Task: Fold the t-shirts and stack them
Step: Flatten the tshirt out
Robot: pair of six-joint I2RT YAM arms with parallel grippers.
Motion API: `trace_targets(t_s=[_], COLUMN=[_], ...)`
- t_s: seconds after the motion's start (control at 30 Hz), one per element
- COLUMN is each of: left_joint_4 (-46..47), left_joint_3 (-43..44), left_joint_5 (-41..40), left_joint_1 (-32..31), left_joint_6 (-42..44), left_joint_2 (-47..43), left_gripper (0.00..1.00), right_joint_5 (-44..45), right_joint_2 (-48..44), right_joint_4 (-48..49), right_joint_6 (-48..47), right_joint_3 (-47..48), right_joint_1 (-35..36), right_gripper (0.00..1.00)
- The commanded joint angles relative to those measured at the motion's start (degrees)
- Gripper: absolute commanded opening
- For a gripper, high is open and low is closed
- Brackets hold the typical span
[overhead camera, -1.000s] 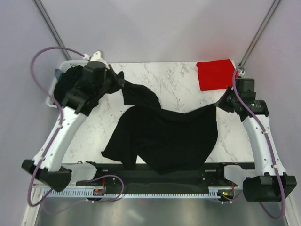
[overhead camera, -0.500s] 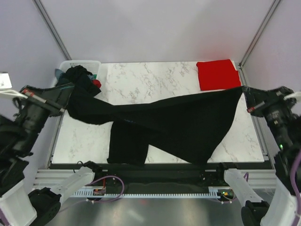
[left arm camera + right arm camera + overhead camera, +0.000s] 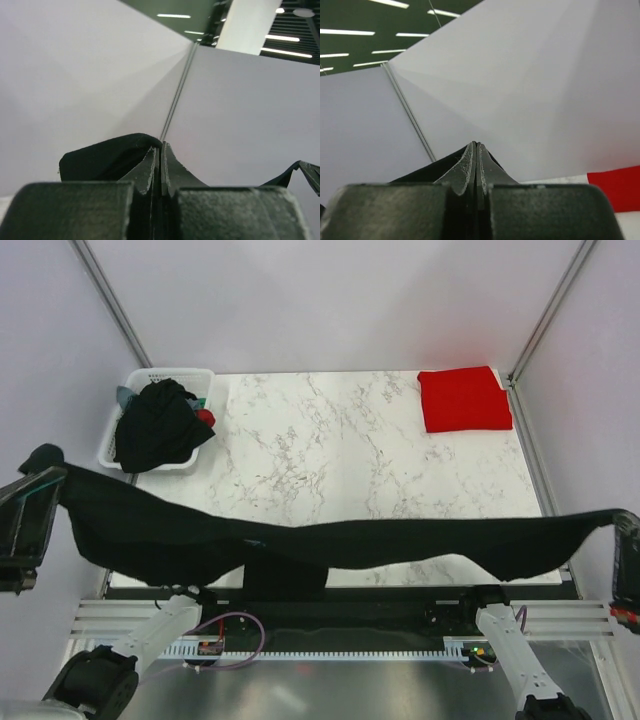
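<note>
no readable text, no labels, no brand marks, no numbers on anything in view

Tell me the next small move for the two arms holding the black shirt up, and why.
Probably lower both arms together, forward, to lay the black t-shirt flat on the bare marble table. It hangs stretched between the left pincer and right pincer, both shut on its edges. It sags above the near edge, so it cannot be folded until it lies flat.
</note>
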Motion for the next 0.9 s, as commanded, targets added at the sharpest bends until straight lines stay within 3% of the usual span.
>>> trace_targets(t_s=[0.0, 0.2, 0.43, 0.57, 0.73, 0.77, 0.8, 0.83, 0.87], left_joint_4=[8.92, 13.51, 14.39, 15.01, 15.71, 15.28, 13.1, 9.51, 5.73], left_joint_3=[1.63, 0.84, -2.4, -7.23, -10.14, -8.84, -6.91, -3.41, 6.98], left_joint_5=[7.77, 10.77, 5.06, 2.08, -5.47, -5.58, -4.97, -2.53, -0.85], left_joint_1=[2.8, 6.05, 6.67, 6.67, 7.72, 8.25, 8.86, 10.0, 10.53], left_joint_6=[5.4, 4.7, 4.96, 5.92, 9.27, 8.31, 7.78, 7.16, 5.94], left_joint_2=[-0.91, 1.02, 11.11, 20.07, 43.69, 48.26, 59.36, 65.3, 71.1], left_gripper=[0.02, 0.02, 0.02, 0.02, 0.02, 0.06, 0.25, 0.36, 0.49], right_joint_5=[6.0, 14.7, 19.9, 22.88, 30.6, 31.58, 31.41, 29.76, 26.18], right_joint_2=[0.01, 2.46, 13.95, 22.84, 38.74, 42.25, 49.42, 53.06, 56.23], right_joint_4=[2.5, 2.33, -1.01, 0.3, 9.09, 9.44, 9.36, 8.93, 7.96], right_joint_6=[-3.27, -5.12, -3.45, -2.75, -2.4, -1.61, -1.26, -1.34, -1.34], right_joint_3=[3.74, 4.01, -7.57, -16.17, -27.7, -28.07, -28.07, -26.33, -25.01], right_joint_1=[0.58, 1.19, 1.28, 1.28, 0.93, 0.32, -0.12, -0.91, -2.22], right_gripper=[0.0, 0.0, 0.0, 0.0, 0.0, 0.0, 0.0, 0.0, 0.28])
